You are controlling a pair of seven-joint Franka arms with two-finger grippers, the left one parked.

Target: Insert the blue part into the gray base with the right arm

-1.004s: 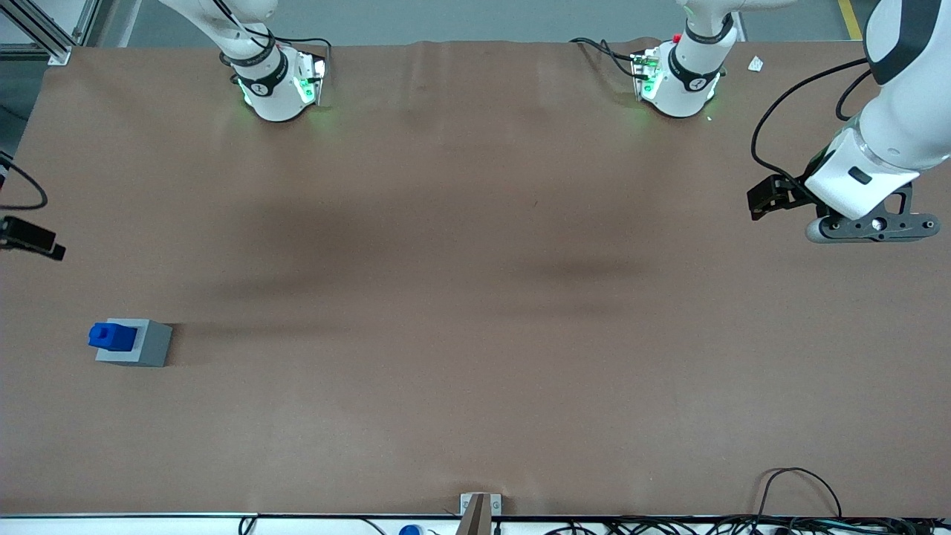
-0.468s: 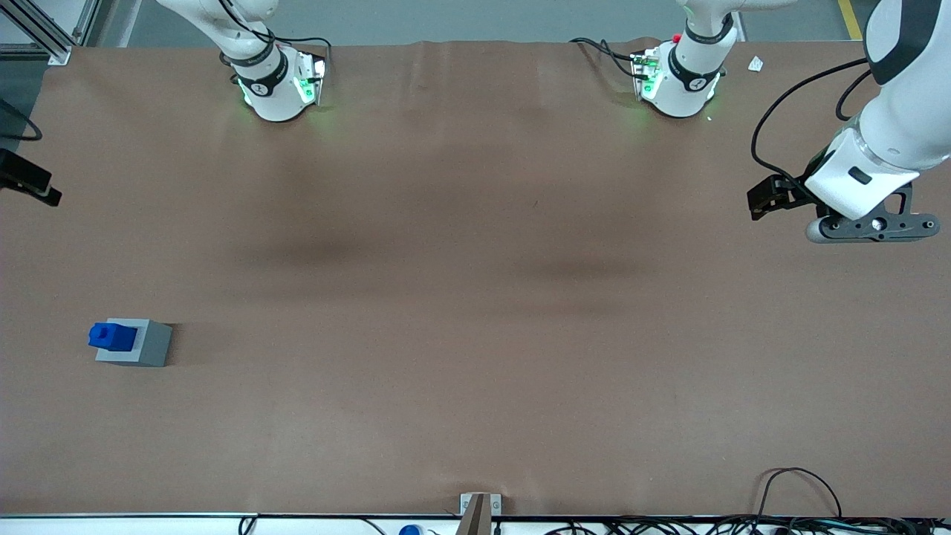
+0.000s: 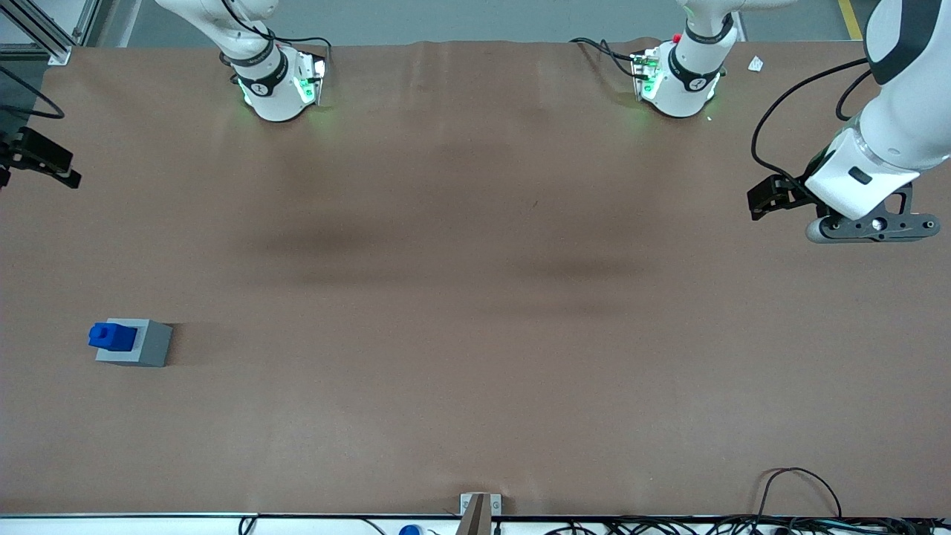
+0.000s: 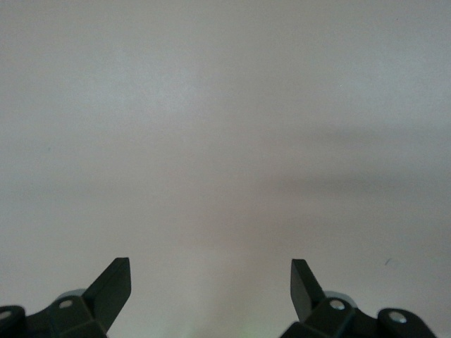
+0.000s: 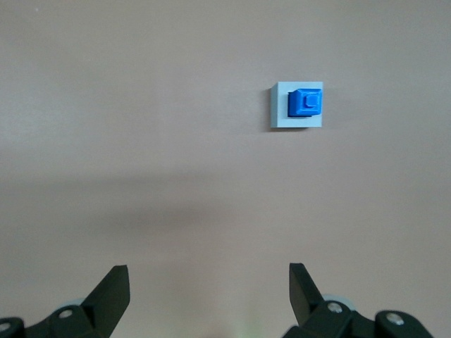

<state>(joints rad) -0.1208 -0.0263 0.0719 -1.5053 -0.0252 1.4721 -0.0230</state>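
Observation:
The gray base (image 3: 151, 346) stands on the brown table toward the working arm's end. The blue part (image 3: 113, 336) sits in its top, stub face up, sticking out above the rim. The right wrist view shows the same from above: the blue part (image 5: 304, 103) seated in the gray base (image 5: 277, 113). My right gripper (image 5: 208, 278) is open with nothing between its fingers (image 5: 115, 283). In the front view the gripper (image 3: 43, 157) shows only partly at the picture's edge. It is well clear of the base and farther from the front camera.
Two white arm pedestals (image 3: 276, 82) (image 3: 677, 78) with green lights stand along the table edge farthest from the front camera. Cables (image 3: 802, 490) and a small metal bracket (image 3: 479, 509) lie at the nearest edge. A white scrap (image 3: 755, 65) lies near the parked arm's pedestal.
The right gripper has drawn away from the front camera and from the base, with empty fingers. The blue part and gray base have not moved.

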